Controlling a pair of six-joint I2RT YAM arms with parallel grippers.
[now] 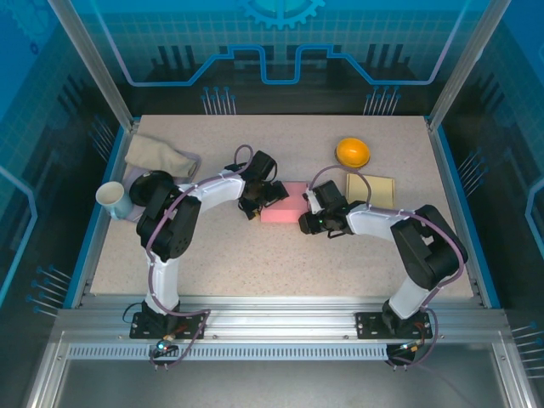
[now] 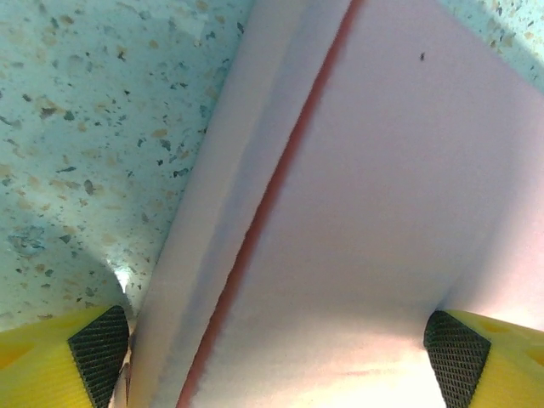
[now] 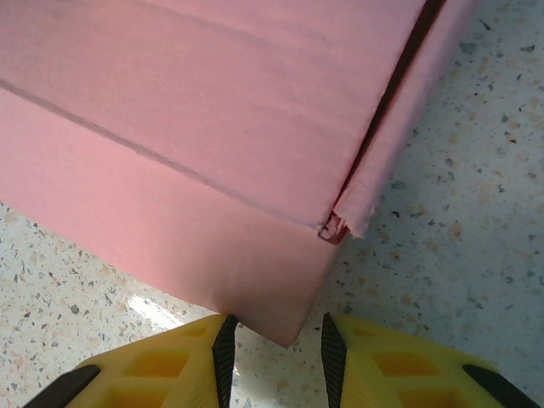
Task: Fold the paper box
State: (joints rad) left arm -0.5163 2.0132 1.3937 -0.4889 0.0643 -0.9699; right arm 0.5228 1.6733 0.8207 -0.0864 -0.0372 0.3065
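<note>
pink paper box (image 1: 283, 204) on the counter (image 1: 255, 255); left fingers (image 2: 98, 344) spread wide astride its edge, right fingers (image 3: 340, 357) flank its corner, grip unclear.

The left arm (image 1: 217, 189) and right arm (image 1: 374, 223) have white links, black joints and purple cables; yellow fingers (image 2: 34, 361) bear black cross-hatched pads (image 2: 456, 357) at seven and five o'clock.

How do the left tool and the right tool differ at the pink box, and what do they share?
The left tool stands wide open; the right tool is narrowly parted. The left tool spans the top of the pink box; the right tool meets one corner. Both are yellow and sit at the same box.
</note>
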